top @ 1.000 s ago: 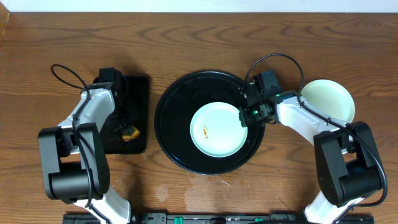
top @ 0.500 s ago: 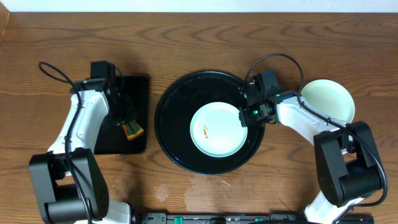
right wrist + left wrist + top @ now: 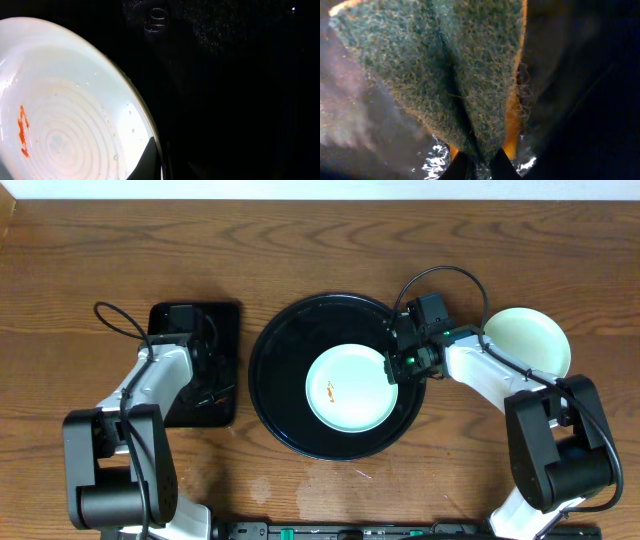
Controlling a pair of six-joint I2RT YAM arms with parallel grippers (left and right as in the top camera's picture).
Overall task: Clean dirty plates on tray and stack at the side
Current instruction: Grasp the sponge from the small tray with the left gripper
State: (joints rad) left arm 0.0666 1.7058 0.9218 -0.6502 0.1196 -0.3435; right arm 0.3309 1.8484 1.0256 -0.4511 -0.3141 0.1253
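A pale mint plate (image 3: 350, 388) with an orange smear (image 3: 21, 131) lies inside the round black tray (image 3: 275, 355). My right gripper (image 3: 392, 366) is shut on this plate's right rim (image 3: 161, 165), one finger (image 3: 149, 161) lying over the plate's inner face. Another pale plate (image 3: 528, 340) rests on the wood at the far right. My left gripper (image 3: 208, 385) is down over the small rectangular black tray (image 3: 225, 320). It is shut (image 3: 479, 167) on a green scouring sponge (image 3: 455, 65) with an orange body. The overhead view hides that sponge under the gripper.
The rectangular tray is wet, with bright water glints (image 3: 437, 160) under the sponge. Both arm bases (image 3: 110, 470) (image 3: 555, 460) stand at the near table edge. A cable (image 3: 115, 315) loops above the left wrist. Bare wood runs along the far edge (image 3: 320, 240).
My left gripper stayed shut on the sponge and shifted slightly toward the near side of the rectangular tray. The right arm and the plate have not moved.
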